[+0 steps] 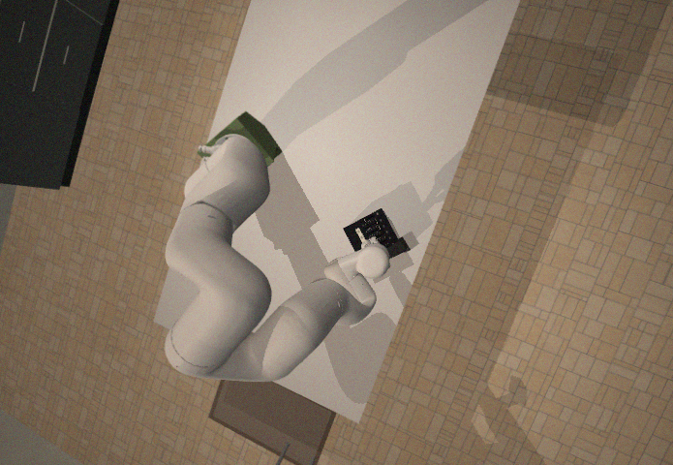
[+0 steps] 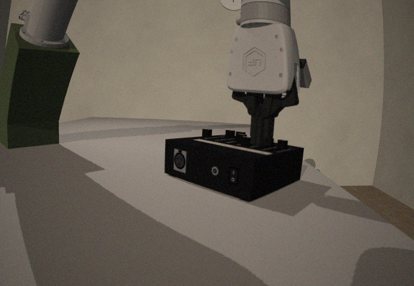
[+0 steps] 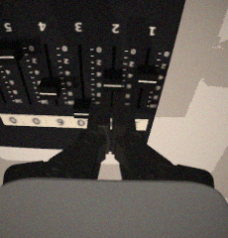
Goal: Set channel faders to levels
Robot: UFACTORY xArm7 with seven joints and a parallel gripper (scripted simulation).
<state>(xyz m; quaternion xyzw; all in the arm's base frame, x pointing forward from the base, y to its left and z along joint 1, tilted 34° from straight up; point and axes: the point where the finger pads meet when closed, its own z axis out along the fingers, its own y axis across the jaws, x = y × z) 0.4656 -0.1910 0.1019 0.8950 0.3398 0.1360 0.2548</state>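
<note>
The black lighting desk [image 1: 384, 223] [image 2: 234, 165] [image 3: 183, 30] stands on its feet on the white table [image 1: 375, 109] [image 2: 146, 218], near the table's right edge. In the wrist view its channels are numbered 1 to 5 from right to left. Fader caps show at channel 1 [image 3: 148, 78], channel 2 [image 3: 113, 81], channel 4 [image 3: 48, 89] and channel 5 [image 3: 7, 52]. Channel 3's cap [image 3: 80, 106] sits low, by the white tape strip [image 3: 40, 120], whose figures are blurred. My gripper [image 2: 262, 143] [image 3: 111, 102] is shut and empty. Its tips point straight down at the tape end of channel 2's slot, just short of that cap.
The arm's green base block [image 1: 255, 134] [image 2: 31, 90] stands at the table's left side. In the top view the arm's wrist [image 1: 372, 260] covers part of the desk. The desk's side panel holds a socket [image 2: 180, 161] and a switch [image 2: 233, 176].
</note>
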